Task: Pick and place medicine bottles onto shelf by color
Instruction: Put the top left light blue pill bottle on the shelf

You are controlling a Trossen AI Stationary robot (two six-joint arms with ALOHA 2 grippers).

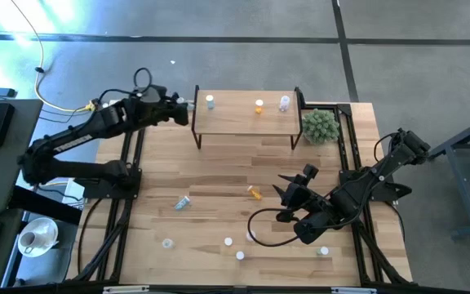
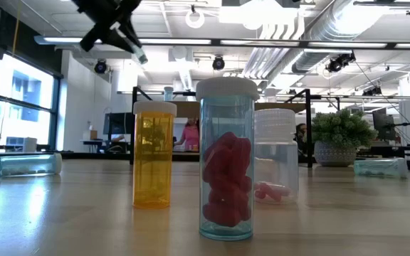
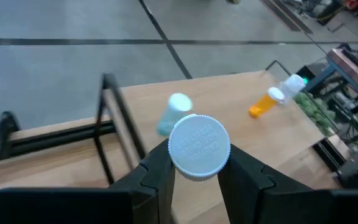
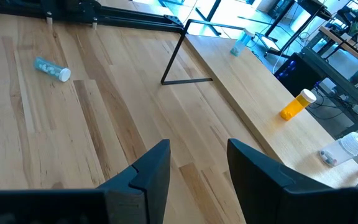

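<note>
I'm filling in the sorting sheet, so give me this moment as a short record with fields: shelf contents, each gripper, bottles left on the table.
shelf: holds a light blue bottle, an orange bottle and a clear bottle, all upright
left gripper: at the shelf's left end, shut on a white-capped bottle
right gripper: open, empty, over the table's right half
table: a lying blue bottle, a lying orange bottle, several more near the front edge

No legible text or labels except the lettering on the white cap in the left gripper.
</note>
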